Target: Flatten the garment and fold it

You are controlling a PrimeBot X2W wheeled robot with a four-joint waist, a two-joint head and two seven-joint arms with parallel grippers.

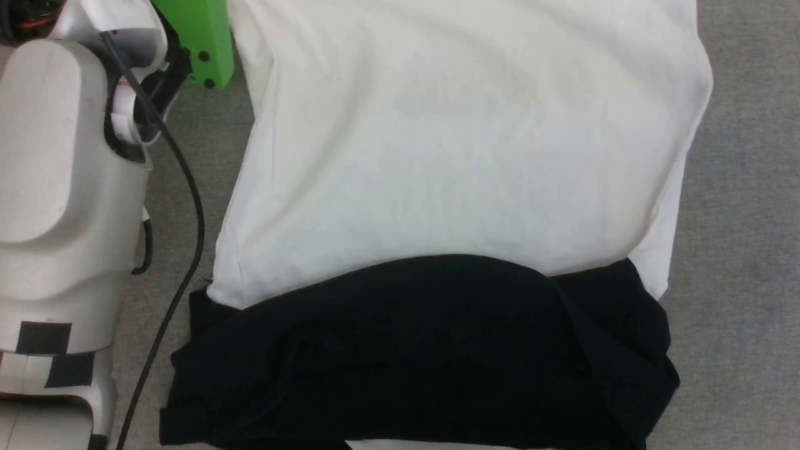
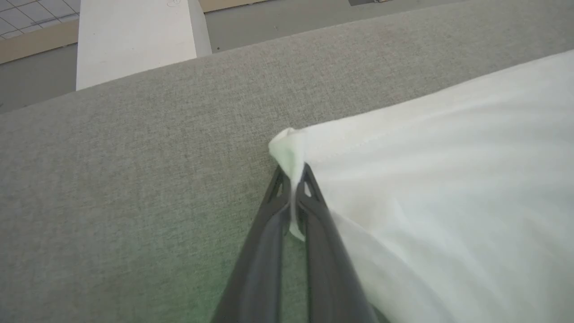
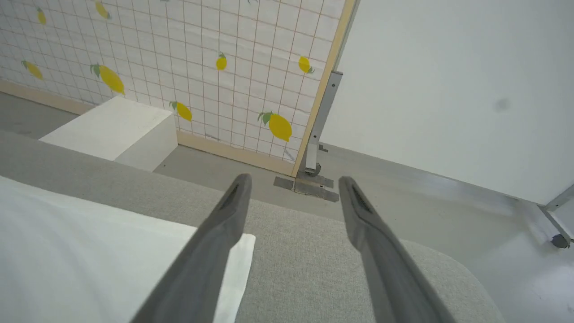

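Here, left end effector (image 2: pixel 293 174) pinching garment (image 1: pixel 462 156) corner, right end effector (image 3: pixel 294 181) spread apart.

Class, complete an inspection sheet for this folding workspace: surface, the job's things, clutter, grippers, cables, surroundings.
Surface: grey fabric surface, flat, rounded at one corner.
Job's things: shirt spread on it, white body mostly smooth; black part bunched and creased across the near end.
Clutter: nothing seen.
Grippers: left gripper shut on a white corner of the shirt; right gripper open, nothing between its fingers, over the surface beside another white corner.
Cables: black cable hanging beside the pale left arm, near the shirt's edge but not on it.
Surroundings: lemon-patterned wall, white box on the floor, plain white wall.
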